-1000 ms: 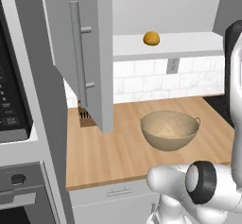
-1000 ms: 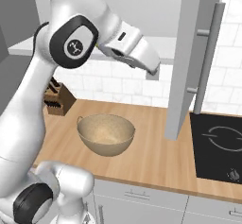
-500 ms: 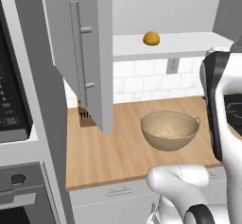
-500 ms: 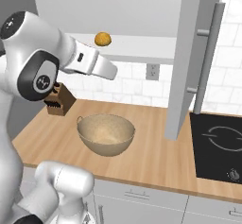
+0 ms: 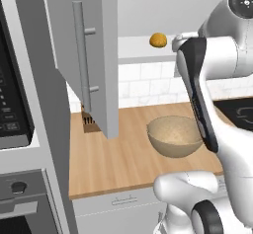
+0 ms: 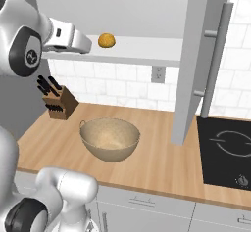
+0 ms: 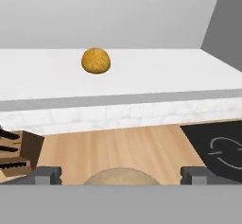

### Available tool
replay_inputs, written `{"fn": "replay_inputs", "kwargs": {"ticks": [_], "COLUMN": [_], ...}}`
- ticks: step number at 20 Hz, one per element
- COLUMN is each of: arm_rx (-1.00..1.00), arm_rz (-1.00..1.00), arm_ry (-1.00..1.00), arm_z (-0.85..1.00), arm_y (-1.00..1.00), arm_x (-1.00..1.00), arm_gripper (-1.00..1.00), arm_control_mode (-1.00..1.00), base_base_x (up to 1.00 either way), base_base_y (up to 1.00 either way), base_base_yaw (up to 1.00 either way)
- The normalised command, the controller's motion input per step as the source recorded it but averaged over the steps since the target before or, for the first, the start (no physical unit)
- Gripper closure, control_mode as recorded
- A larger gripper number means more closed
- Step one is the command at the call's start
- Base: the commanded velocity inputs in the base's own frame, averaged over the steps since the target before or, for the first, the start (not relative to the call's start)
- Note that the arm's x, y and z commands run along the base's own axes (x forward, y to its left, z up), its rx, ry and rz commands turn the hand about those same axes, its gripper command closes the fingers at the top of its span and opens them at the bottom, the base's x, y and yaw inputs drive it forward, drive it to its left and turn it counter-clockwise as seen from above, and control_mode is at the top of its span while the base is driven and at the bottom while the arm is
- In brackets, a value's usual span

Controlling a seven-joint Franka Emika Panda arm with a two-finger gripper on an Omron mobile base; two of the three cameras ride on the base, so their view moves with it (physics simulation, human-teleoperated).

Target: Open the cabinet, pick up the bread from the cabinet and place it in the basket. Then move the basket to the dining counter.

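The cabinet stands open, its left door (image 5: 96, 55) and right door (image 6: 196, 64) swung out toward me. On its white shelf lies the bread (image 5: 158, 40) (image 6: 106, 40) (image 7: 96, 60), a small golden-brown bun. My gripper (image 7: 122, 176) (image 6: 87, 44) is open and empty. It hovers at shelf height in front of the bread, a short way off and not touching it. The basket (image 5: 174, 135) (image 6: 110, 139) (image 7: 120, 176) sits empty on the wooden worktop below the shelf. The dining counter is out of view.
A knife block (image 6: 59, 104) (image 5: 89, 121) stands at the back left of the worktop. A black cooktop (image 6: 228, 150) (image 7: 217, 147) lies to the right. A tall oven column (image 5: 15, 129) borders the worktop on the left. Both open doors jut out over the worktop.
The arm has swung round and the hand has come to shelf height, now facing the bread. Bread, basket and doors have not moved. The gripper stayed open.
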Motion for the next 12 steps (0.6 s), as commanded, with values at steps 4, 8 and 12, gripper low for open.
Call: {"fn": "replay_inputs", "kwargs": {"ticks": [4, 8, 12], "arm_rx": [0.00, 0.00, 0.00], "arm_rz": [0.02, 0.00, 0.00], "arm_ry": [0.01, 0.00, 0.00], "arm_z": [-0.05, -0.01, -0.10], "arm_y": [0.40, 0.01, -0.10], "arm_x": [0.92, 0.91, 0.64], "arm_gripper": [-1.00, -1.00, -1.00], "arm_control_mode": [-1.00, -1.00, -1.00], "base_base_x": [0.00, 0.00, 0.00], "base_base_y": [0.00, 0.00, 0.00], "base_base_yaw": [0.00, 0.00, 0.00]}}
